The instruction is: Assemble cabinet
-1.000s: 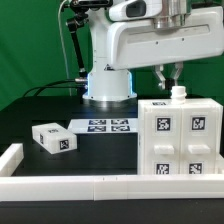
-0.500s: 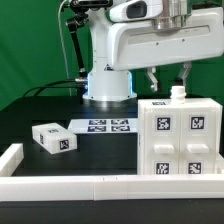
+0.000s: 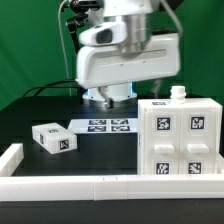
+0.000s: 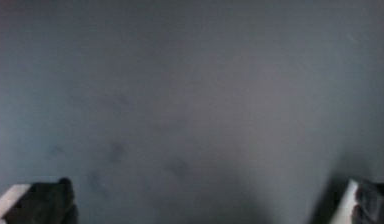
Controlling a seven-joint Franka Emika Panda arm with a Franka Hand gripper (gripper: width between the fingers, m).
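Note:
The cabinet (image 3: pixel 180 140) is a large white box at the exterior view's right, with several tagged drawer blocks on its front and a small white knob (image 3: pixel 178 93) on top. A loose small white block (image 3: pixel 53 138) with a tag lies on the black table at the left. The arm's white body (image 3: pixel 130 55) hangs over the table's middle, and its fingers show blurred below it. In the wrist view my gripper (image 4: pixel 203 205) is open. Its fingertips (image 4: pixel 43 200) sit far apart at the picture's corners, with only bare dark surface between them.
The marker board (image 3: pixel 102 126) lies flat on the table in front of the robot base. A low white border rail (image 3: pixel 100 185) runs along the near edge and turns up at the left corner (image 3: pixel 12 158). A green backdrop stands behind.
The fingers stood close together above the cabinet's knob, then spread apart. The arm has since swung toward the exterior view's left, away from the cabinet top.

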